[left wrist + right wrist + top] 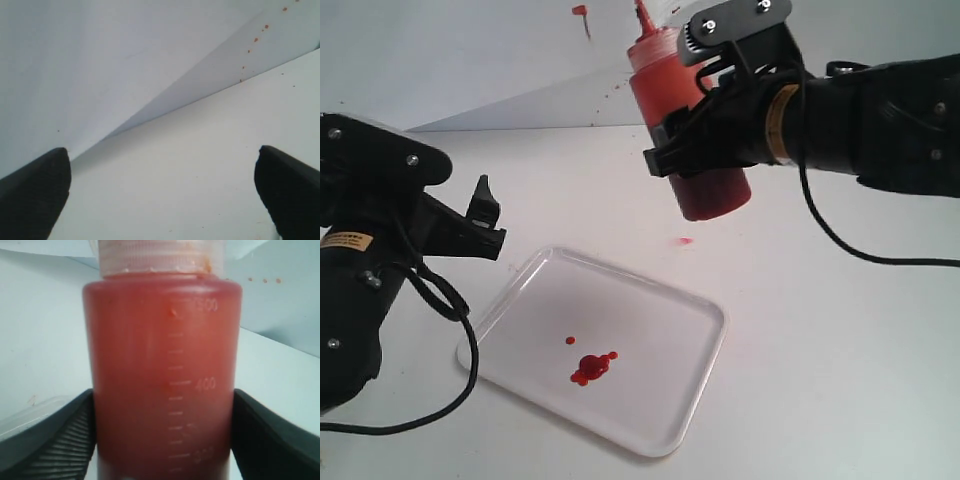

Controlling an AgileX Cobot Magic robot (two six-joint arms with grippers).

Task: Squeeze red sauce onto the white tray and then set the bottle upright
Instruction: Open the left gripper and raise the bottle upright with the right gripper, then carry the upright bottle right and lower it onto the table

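My right gripper [695, 150] is shut on the bottle [682, 125], a translucent red-orange squeeze bottle held in the air, nearly upright and leaning slightly, nozzle up. Its small red tip cap [580, 12] hangs at the top edge. In the right wrist view the bottle [162, 375] fills the space between both black fingers, which press its sides. Below and to the left lies the white tray [665, 415] with a glossy blob of red sauce [591, 366] and a few droplets beside it. My left gripper [485, 215] is open beside the tray's far left corner, holding nothing.
A faint pink smear [685, 241] marks the table behind the tray. Small red specks [256, 39] dot the white back wall. White tabletop [830, 380] stretches to the right of the tray.
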